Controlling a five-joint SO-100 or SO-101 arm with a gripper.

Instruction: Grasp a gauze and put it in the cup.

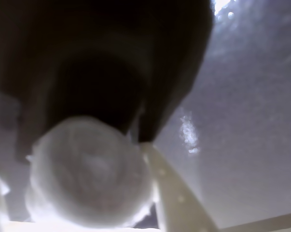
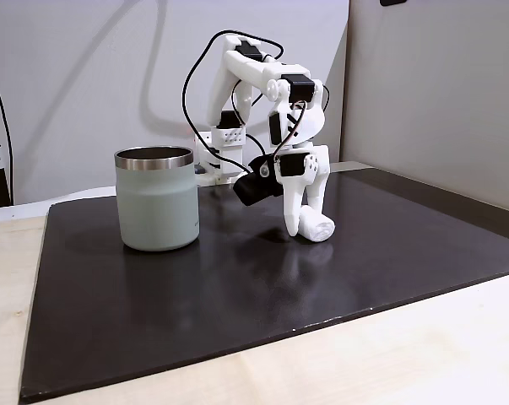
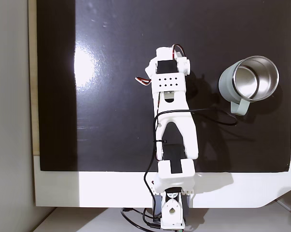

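**Q:** Fingers?

**Me:** I see the white plastic fingers (image 2: 301,226) down at the glossy black surface (image 2: 237,295), closing around the small white roll of soft gauze (image 2: 316,227). In the wrist view the gauze (image 1: 90,171) sits between a white finger (image 1: 176,193) on the right and another at the left edge.

**Q:** Is the gauze lifted?

**Me:** No, it rests on the surface.

**Q:** Cup?

**Me:** The pale mint-green tumbler with a steel rim (image 2: 156,199) stands upright, well apart, left of the arm in this fixed view; from above it (image 3: 249,79) is to the right.
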